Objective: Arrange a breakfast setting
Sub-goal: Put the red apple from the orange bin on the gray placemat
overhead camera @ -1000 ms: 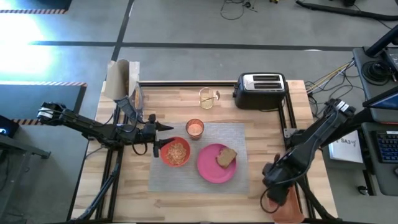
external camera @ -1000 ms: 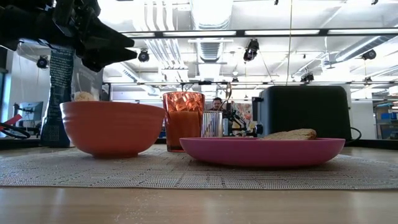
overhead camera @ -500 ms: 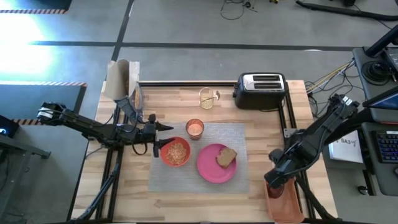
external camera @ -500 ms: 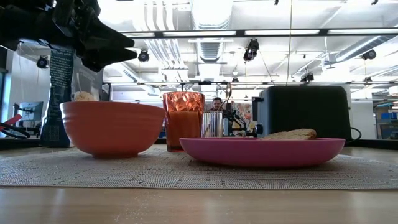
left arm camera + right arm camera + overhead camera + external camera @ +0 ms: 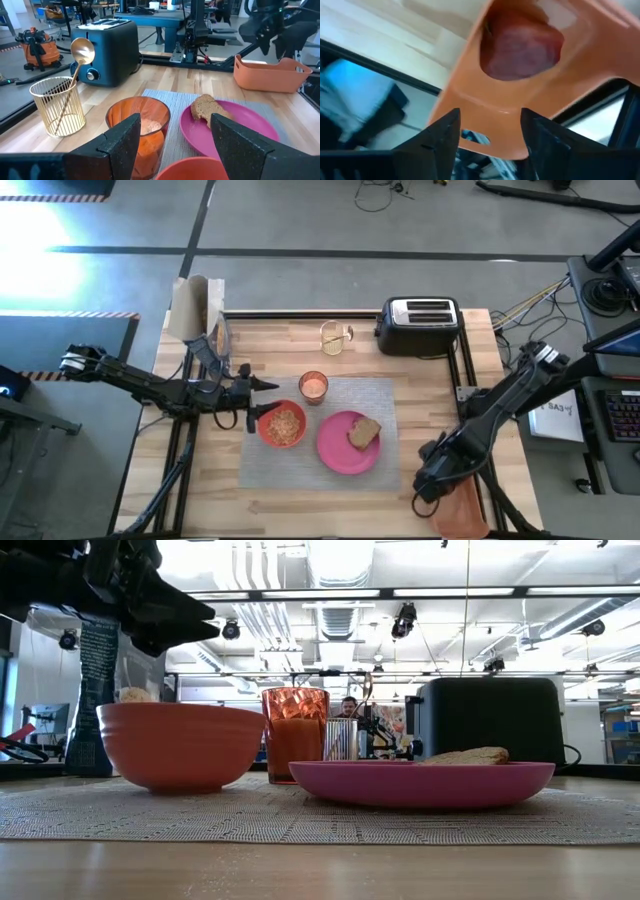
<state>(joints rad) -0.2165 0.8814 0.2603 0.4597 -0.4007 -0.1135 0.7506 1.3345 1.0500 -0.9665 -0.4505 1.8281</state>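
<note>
The red fruit (image 5: 520,50) lies in the bin (image 5: 470,107) at 5 o'clock, round, probably smooth and slippery, so the empty, parted right gripper (image 5: 490,132) should take it across its middle.

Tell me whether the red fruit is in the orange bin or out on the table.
In the bin: the right wrist view shows the red fruit lying inside the orange bin, just beyond the right pincer.

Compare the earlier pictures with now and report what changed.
The right claw shifted along the orange bin at the table's near right edge; its fingers stand apart over the red fruit, gripping nothing. The left claw, bowl, plate, toast and glass kept their places.
</note>
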